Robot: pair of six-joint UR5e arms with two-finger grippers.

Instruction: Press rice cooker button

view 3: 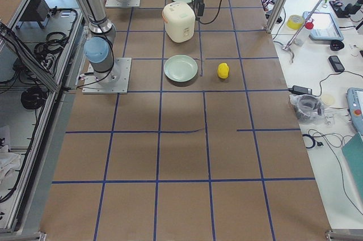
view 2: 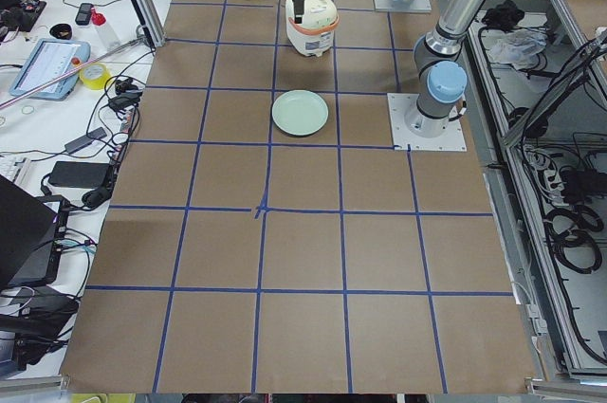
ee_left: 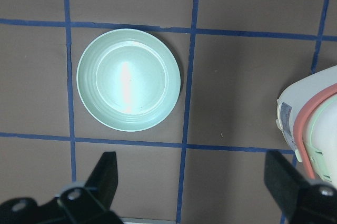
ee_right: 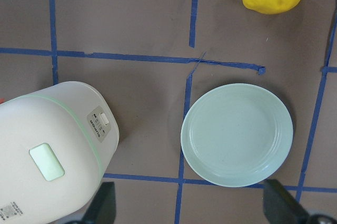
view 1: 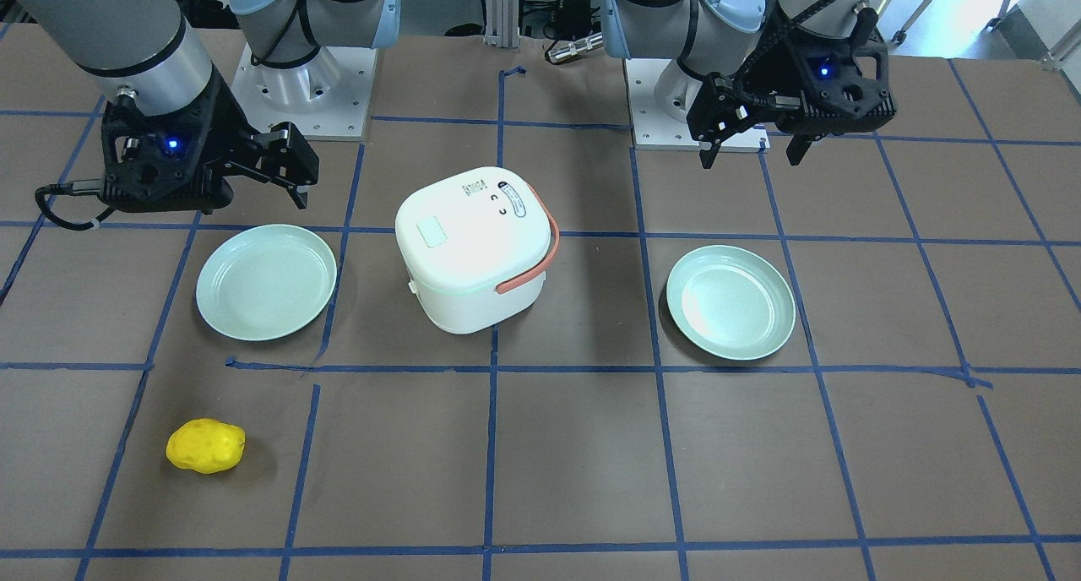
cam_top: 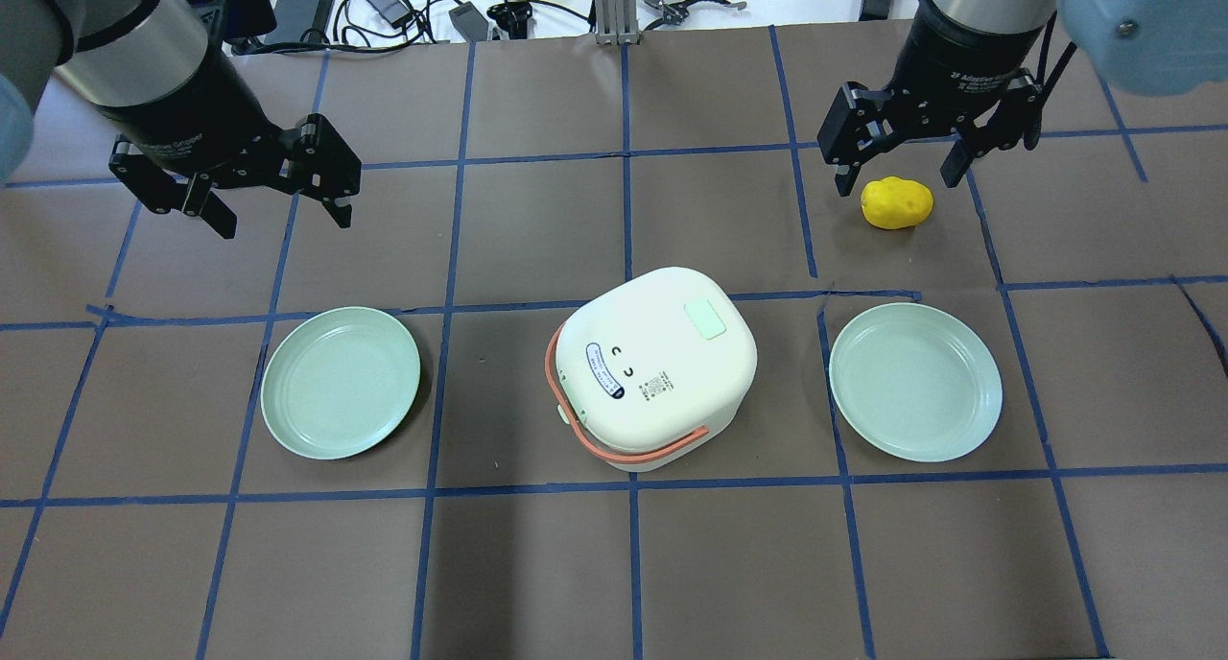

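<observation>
The white rice cooker (cam_top: 657, 363) with an orange handle stands mid-table, lid shut. A pale green rectangular button (cam_top: 707, 318) is on its lid, also in the front view (view 1: 433, 231) and right wrist view (ee_right: 46, 162). A small white button (ee_right: 103, 119) sits on its front panel. My left gripper (cam_top: 225, 185) is open and empty, high over the table, far left of the cooker. My right gripper (cam_top: 902, 166) is open and empty, high above the table, between the cooker and the right plate.
Two pale green plates flank the cooker, one on the left (cam_top: 341, 382) and one on the right (cam_top: 916, 382). The brown table carries a blue tape grid. Cables and tools lie beyond the far edge (cam_top: 413, 8).
</observation>
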